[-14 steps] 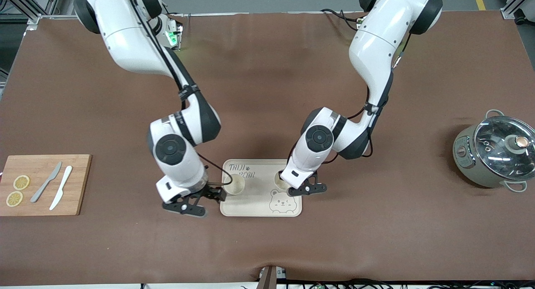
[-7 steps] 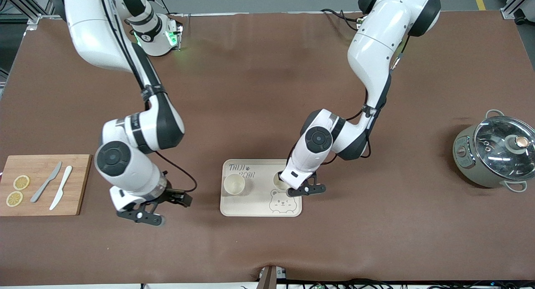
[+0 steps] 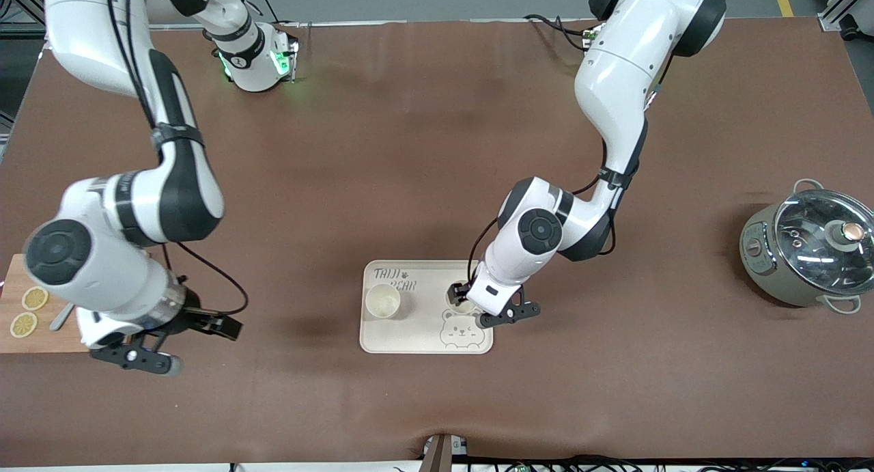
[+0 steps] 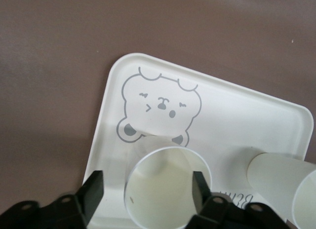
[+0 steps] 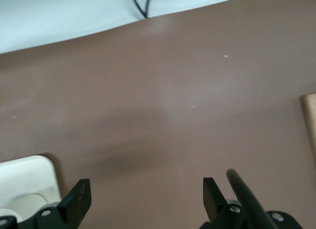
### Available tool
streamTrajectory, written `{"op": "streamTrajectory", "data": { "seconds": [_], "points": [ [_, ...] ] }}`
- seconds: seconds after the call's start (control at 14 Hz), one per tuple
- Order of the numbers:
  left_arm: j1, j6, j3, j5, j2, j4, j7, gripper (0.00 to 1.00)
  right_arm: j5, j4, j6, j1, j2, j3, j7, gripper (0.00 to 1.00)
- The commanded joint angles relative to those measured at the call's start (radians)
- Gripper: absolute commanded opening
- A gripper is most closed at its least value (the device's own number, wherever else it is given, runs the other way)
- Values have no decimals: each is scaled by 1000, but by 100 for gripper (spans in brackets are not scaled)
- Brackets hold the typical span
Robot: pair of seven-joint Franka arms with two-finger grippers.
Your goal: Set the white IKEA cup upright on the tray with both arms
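- The right gripper (image 3: 179, 337) hung empty with its fingers spread wide, over bare table between the cutting board (image 3: 41, 342) and the tray (image 3: 427, 345)
- Its cup (image 3: 382, 301) stood upright on the tray, mouth up
- The left gripper (image 4: 148, 194) straddled the second cup (image 4: 165, 189), long axis vertical, fingers just clear of its wall

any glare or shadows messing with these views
Front view: window reflections glare on the pot's glass lid, and soft arm shadows fall on the brown table. Left wrist view: the cup between the left gripper fingers is evenly lit on the tray. Right wrist view: a dim shadow beneath the right gripper.
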State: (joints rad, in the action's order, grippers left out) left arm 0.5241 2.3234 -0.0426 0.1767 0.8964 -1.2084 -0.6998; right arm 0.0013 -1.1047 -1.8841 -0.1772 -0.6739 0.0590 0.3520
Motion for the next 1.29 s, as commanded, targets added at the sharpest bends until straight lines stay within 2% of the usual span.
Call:
{"op": "streamTrajectory", "data": {
  "seconds": [0.0, 0.14, 0.29, 0.43, 0.64, 0.86, 1.21],
  "points": [
    [-48, -140, 3, 9, -82, -10, 22, 100, 16, -32, 72, 68, 63, -16, -71, 100],
    [-119, -232, 0, 7, -144, -11, 179, 100, 19, -32, 112, 111, 89, -16, -106, 100],
    [-180, -321, 10, 1, -200, -19, 430, 100, 19, -34, 135, 146, 114, -21, -154, 100],
    [-277, -363, 7, 0, -238, -20, 606, 100, 20, -34, 183, 177, 143, -21, -208, 100],
    [-358, -366, 13, -32, -246, -19, 669, 100, 20, -49, 247, 202, 201, -21, -245, 100],
    [-412, -410, 12, -97, -261, -20, 755, 100, 20, -141, 254, 206, 307, -19, -272, 100],
    [-464, -574, 13, -117, -410, -20, 752, 100, 19, -305, 243, 205, 476, -18, -292, 100]
  ]
}}
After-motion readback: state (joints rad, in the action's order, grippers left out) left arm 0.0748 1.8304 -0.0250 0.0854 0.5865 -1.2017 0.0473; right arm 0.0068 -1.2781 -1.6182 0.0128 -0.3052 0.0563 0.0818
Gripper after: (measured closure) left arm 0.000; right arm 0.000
